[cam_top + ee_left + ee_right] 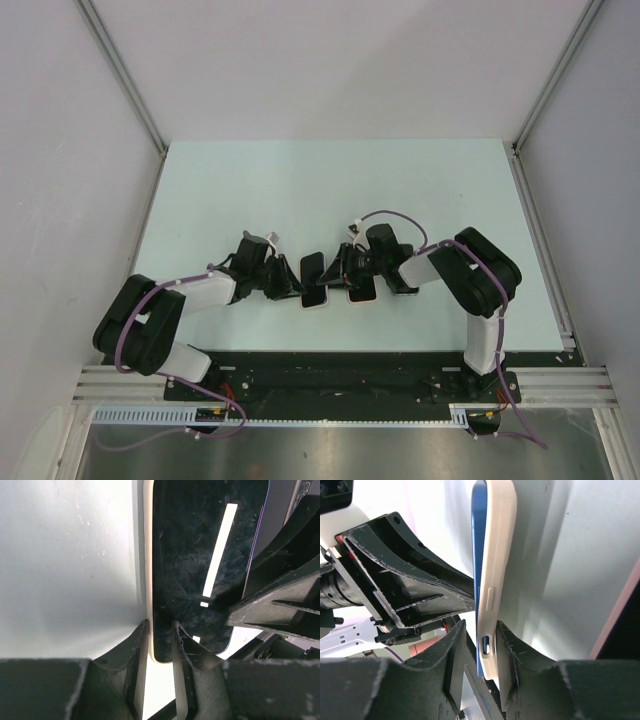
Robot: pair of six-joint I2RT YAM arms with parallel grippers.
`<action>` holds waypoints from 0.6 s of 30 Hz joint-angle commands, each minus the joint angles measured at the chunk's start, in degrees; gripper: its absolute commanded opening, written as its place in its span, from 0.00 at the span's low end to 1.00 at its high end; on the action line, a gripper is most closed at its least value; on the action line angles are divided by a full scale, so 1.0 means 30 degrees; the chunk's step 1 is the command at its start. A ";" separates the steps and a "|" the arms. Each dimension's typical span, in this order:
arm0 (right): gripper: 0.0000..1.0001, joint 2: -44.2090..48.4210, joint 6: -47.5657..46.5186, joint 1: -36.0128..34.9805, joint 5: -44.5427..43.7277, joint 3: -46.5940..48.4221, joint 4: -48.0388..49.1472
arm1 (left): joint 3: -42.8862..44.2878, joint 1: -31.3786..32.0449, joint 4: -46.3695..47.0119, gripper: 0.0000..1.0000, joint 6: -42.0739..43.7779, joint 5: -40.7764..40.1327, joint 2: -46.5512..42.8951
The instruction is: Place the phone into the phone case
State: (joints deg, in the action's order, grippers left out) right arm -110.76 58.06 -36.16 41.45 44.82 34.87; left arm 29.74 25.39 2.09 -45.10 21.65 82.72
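Left wrist shows glossy black phone [200, 555], corners rounded

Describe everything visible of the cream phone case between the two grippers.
The phone case is cream and matte, with rounded corners, a raised side button and a cut-out in its edge. The phone, with a glossy black screen and blue side, sits in it, the blue side showing past the rim. It is near the middle of the table. The left gripper and right gripper each straddle one edge; firm grip unconfirmed.
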 commanded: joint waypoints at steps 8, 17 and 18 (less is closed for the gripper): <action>0.00 0.1292 -0.0983 -0.0104 0.0419 0.0237 0.0387 | -0.0069 0.0181 -0.0547 0.32 0.0033 0.0051 -0.1320; 0.00 0.3491 -0.1133 0.0159 0.2994 0.0178 0.1791 | -0.0595 -0.0347 -0.1340 0.60 0.0269 0.0957 -0.6499; 0.00 0.3666 -0.0929 0.0160 0.3202 0.0207 0.2316 | -0.0741 -0.0376 -0.1369 0.61 0.0210 0.1131 -0.6856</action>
State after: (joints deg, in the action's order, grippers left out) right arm -104.40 54.81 -35.97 44.56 44.80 32.95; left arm 28.80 24.84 -1.69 -44.64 22.48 68.42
